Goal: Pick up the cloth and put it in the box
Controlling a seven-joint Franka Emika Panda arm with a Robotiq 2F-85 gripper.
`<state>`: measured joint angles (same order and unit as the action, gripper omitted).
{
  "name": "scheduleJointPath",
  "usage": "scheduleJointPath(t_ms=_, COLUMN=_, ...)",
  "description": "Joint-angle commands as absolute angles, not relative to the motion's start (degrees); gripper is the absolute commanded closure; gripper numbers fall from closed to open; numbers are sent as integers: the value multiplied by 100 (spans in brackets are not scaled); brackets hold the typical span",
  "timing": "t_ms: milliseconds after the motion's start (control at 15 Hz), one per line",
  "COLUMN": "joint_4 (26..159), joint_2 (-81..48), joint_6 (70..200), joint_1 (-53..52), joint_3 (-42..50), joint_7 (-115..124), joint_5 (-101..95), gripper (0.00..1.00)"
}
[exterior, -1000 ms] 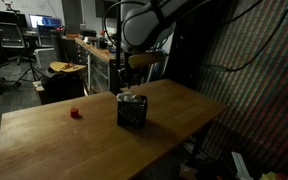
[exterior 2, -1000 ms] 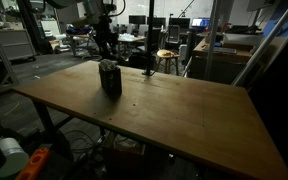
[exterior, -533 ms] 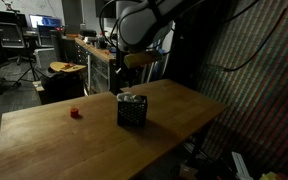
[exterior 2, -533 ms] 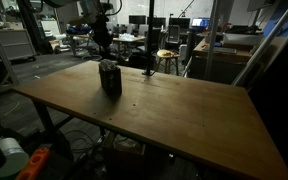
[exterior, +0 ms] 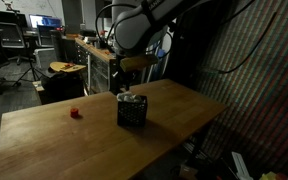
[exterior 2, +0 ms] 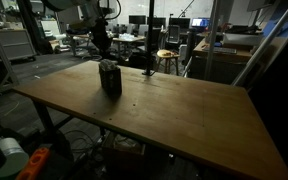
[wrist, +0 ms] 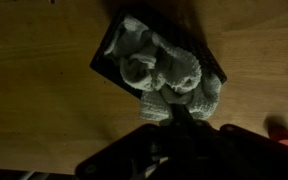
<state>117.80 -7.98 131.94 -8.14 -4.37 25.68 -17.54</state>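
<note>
- Your claw [wrist: 180,114] was closed tight with nothing in it, hanging over the box [wrist: 104,65].
- The cloth [wrist: 164,70] lay bunched inside the box, right beneath the claw.
- A small red object [wrist: 280,130] sat on the table [wrist: 34,90], off to the claw's side.

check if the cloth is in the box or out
In: the cloth sits bunched up inside the box, filling its open top in the wrist view.
</note>
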Motion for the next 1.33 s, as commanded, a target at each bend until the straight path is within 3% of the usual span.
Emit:
scheduleJointPath(t_ms=0, joint_4=11517, joint_2=-1062, joint_6=13146, joint_1=-876, joint_3=-432, joint_7=2616, joint_5=-1624, gripper=98)
scheduleJointPath(t_ms=1267, joint_4=11712, joint_2=-1592, joint_6=13226, joint_1=-886, joint_3=-196, joint_7=2659, joint_5=-1286, gripper=98)
